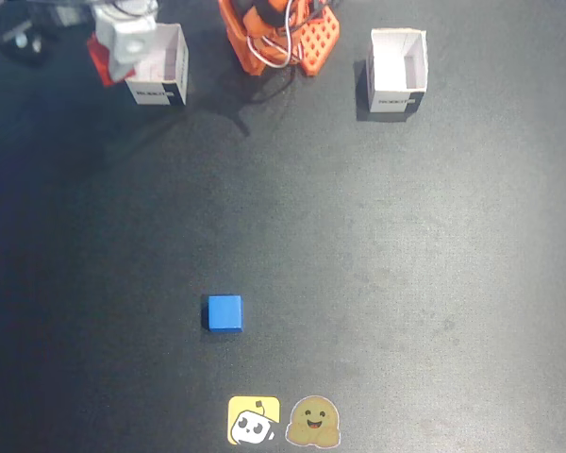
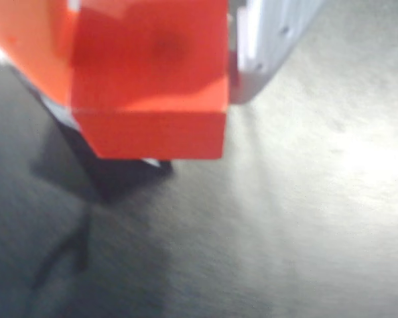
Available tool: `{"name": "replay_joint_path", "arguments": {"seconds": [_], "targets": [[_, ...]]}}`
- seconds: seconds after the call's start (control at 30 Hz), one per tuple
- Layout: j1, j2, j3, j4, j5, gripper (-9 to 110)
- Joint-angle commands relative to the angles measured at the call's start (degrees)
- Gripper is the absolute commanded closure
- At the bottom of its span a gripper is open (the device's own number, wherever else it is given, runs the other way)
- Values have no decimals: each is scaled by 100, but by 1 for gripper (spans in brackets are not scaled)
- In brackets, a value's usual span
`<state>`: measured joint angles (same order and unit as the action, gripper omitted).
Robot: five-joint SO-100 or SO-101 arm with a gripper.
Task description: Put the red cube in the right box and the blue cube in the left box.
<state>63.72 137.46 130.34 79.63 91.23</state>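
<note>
In the wrist view the red cube [image 2: 152, 93] fills the top left, clamped between an orange finger [image 2: 23, 46] and a white finger [image 2: 268, 40], so my gripper [image 2: 146, 73] is shut on it. In the fixed view my gripper [image 1: 113, 57] hangs at the top left, over the left rim of the right box [image 1: 160, 68], whose inner wall has a pinkish print. The left box [image 1: 397, 68], plain white inside, stands at the top right. The blue cube [image 1: 224, 313] lies alone on the black mat, lower middle.
The orange arm base [image 1: 278, 38] with its wires sits at the top centre between the boxes. Two stickers [image 1: 255, 420] [image 1: 313, 422] lie at the mat's front edge. Cables [image 1: 19, 33] are in the top left corner.
</note>
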Motion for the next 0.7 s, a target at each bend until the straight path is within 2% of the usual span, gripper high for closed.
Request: {"name": "replay_joint_path", "arguments": {"seconds": [0.0,0.37,0.67], "targets": [[141,246,-9,105,141,90],[519,765,290,510,677,90],[598,1670,1292,448,1063,90]]}}
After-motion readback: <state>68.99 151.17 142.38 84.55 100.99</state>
